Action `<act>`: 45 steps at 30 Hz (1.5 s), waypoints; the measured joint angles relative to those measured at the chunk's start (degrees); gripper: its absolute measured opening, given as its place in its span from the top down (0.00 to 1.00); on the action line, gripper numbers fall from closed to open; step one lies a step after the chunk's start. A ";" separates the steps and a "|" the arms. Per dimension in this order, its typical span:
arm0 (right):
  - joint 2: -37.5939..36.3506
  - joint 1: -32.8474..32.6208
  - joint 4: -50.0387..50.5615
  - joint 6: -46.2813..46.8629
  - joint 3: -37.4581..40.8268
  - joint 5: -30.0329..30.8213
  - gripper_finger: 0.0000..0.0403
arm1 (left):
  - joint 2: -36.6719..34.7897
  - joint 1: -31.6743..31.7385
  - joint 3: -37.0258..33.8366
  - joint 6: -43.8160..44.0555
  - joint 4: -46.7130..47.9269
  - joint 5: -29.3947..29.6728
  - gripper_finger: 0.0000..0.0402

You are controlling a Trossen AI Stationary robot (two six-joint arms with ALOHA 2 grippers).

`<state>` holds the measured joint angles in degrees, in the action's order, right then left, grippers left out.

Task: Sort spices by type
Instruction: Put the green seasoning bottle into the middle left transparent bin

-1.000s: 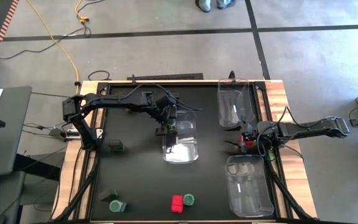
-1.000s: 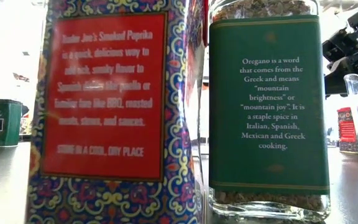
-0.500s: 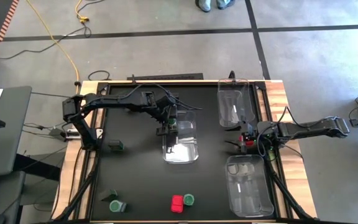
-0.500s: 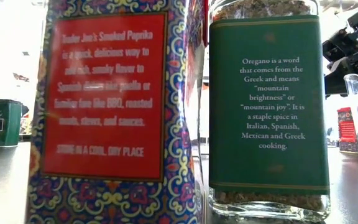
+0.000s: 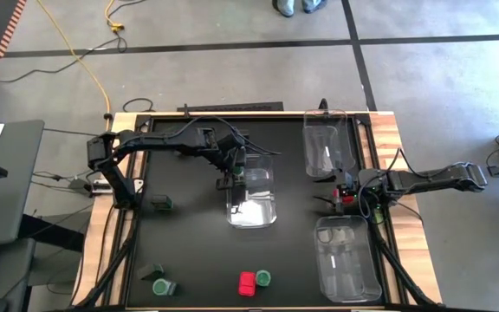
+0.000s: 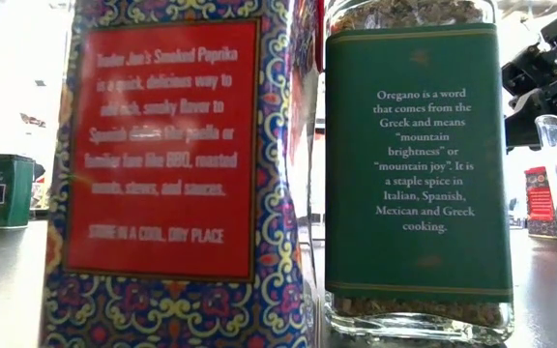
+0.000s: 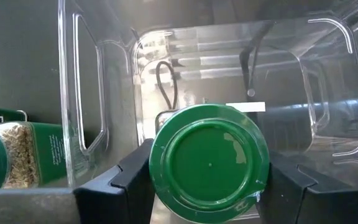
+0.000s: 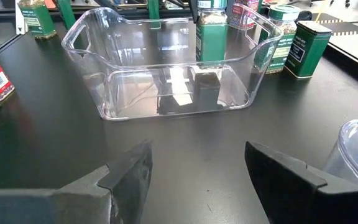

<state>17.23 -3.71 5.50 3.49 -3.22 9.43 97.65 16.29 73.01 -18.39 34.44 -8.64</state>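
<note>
The left gripper (image 7: 207,177) is pinching a green-topped jar (image 7: 209,163) between its two dark fingers (image 7: 132,180), one on each side of the round lid. In the high view this gripper (image 5: 235,172) hangs over the far end of the middle clear bin (image 5: 262,211), and the left wrist view looks down past the jar into that bin (image 7: 98,93), whose bottom is bare. Just outside the bin wall, another green-labelled jar (image 7: 33,152) stands on the black table (image 5: 189,243).

The right gripper (image 8: 194,171) has its fingers spread apart with nothing between them. It waits low over the table at the right side, between the two other clear bins (image 5: 326,143) (image 5: 346,256), with a small red box (image 5: 347,192) close beside it.

Farther out, a red box (image 5: 247,283) and a green-topped jar (image 5: 263,277) stand touching at the near edge; the low view shows them very close, as a paprika tin (image 6: 167,164) and an oregano jar (image 6: 412,164). At the near left corner are a dark tin (image 5: 152,272) and a green-topped jar (image 5: 161,287), and one more dark tin (image 5: 161,204) stands alone at the left side. Nothing stands between the held jar and the bin below it.

Compared with one second ago, the left gripper has shifted only very slightly; all the rest is unchanged.
</note>
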 joint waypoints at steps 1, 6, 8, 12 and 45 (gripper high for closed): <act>0.00 -0.01 -0.02 0.00 0.00 0.00 0.29 | 0.00 0.00 0.00 0.00 0.00 0.00 0.47; 0.00 -0.01 0.00 0.00 0.00 0.00 0.29 | 0.00 0.00 0.00 -0.02 -0.28 -0.05 0.43; 0.00 -0.01 -0.01 0.00 0.00 0.00 0.29 | -0.02 0.00 0.00 0.05 -0.82 0.07 0.41; 0.00 -0.01 0.00 0.00 0.00 0.00 0.29 | -0.02 0.00 0.00 0.07 -1.64 0.08 0.40; 0.00 0.00 0.00 0.00 0.00 0.00 0.29 | -0.02 0.00 0.00 14.94 -2.27 0.54 0.39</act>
<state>17.23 -3.71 5.50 3.49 -3.22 9.43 97.62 16.29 73.01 -3.46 32.16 -8.10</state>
